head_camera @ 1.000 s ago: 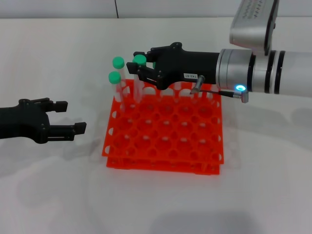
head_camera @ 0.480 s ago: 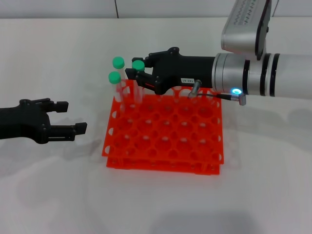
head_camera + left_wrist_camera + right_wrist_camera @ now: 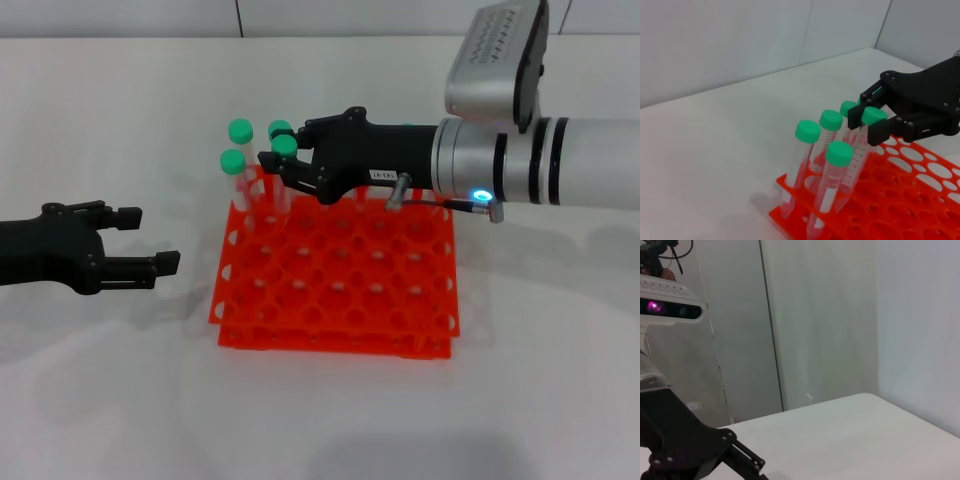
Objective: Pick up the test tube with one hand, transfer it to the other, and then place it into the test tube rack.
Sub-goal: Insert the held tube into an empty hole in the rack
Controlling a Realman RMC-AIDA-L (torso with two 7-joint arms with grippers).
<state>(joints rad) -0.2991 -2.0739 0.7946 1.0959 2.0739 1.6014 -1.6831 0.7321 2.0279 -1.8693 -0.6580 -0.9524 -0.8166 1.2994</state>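
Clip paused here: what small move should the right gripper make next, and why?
Probably lower the test tube a little deeper into the test tube rack, then release. The right gripper is closed on the tube's green cap, and the tube leans among several others at the rack's far-left corner; whether it is fully seated is unclear. The left gripper waits open beside the rack.

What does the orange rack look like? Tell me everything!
The test tube rack is bright orange-red plastic, two tiers, with a grid of round holes, most of them empty. It sits flat on the white table. Green-capped clear tubes stand leaning in holes at its far left corner. The right gripper reaches over that corner, jaws around one tube's cap.
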